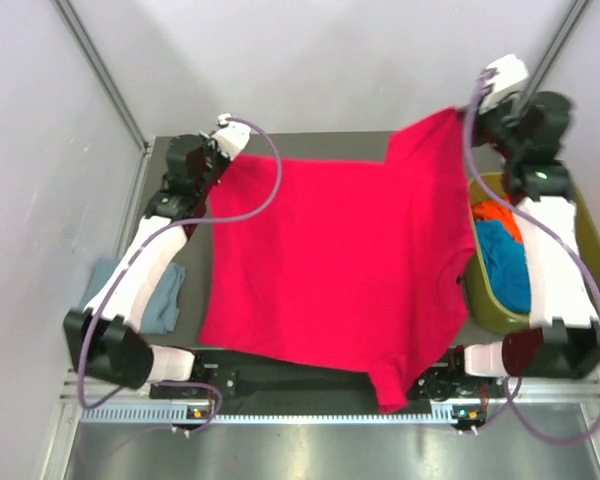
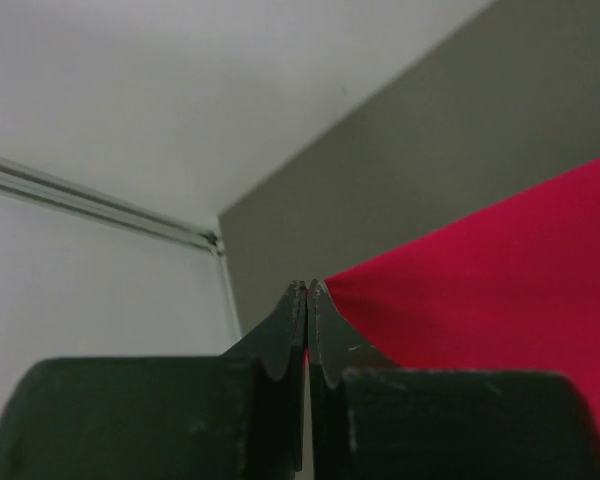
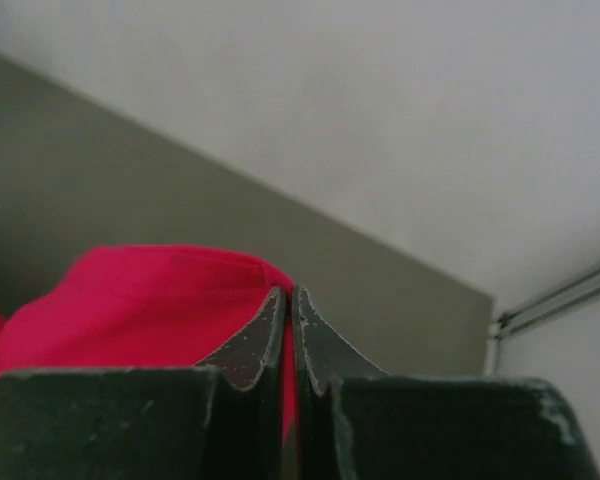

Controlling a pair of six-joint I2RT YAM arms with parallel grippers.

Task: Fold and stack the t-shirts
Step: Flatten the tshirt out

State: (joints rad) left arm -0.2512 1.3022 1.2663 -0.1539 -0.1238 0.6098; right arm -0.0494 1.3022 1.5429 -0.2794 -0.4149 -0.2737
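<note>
- Crimson cloth nearest: red t-shirt [image 1: 330, 260] spread across the table [image 1: 320, 145], one sleeve drooping off the near edge; soft, light and limp, likely to sag wherever unsupported.
- Best taken at hem corners.
- Mid-distance: grey-blue t-shirt [image 1: 162, 295] beside the left arm; orange t-shirt [image 1: 500, 213] and turquoise t-shirt [image 1: 505, 265] in the bin [image 1: 485, 310].
- Farthest: left gripper [image 2: 307, 290] stretched high, pressed together on the far-left hem; right gripper [image 3: 285, 295] raised higher, pinching the far-right corner.

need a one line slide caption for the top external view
Left gripper and right gripper each pinch a far corner of the red t-shirt, stretching it over the table beside the olive bin.
</note>
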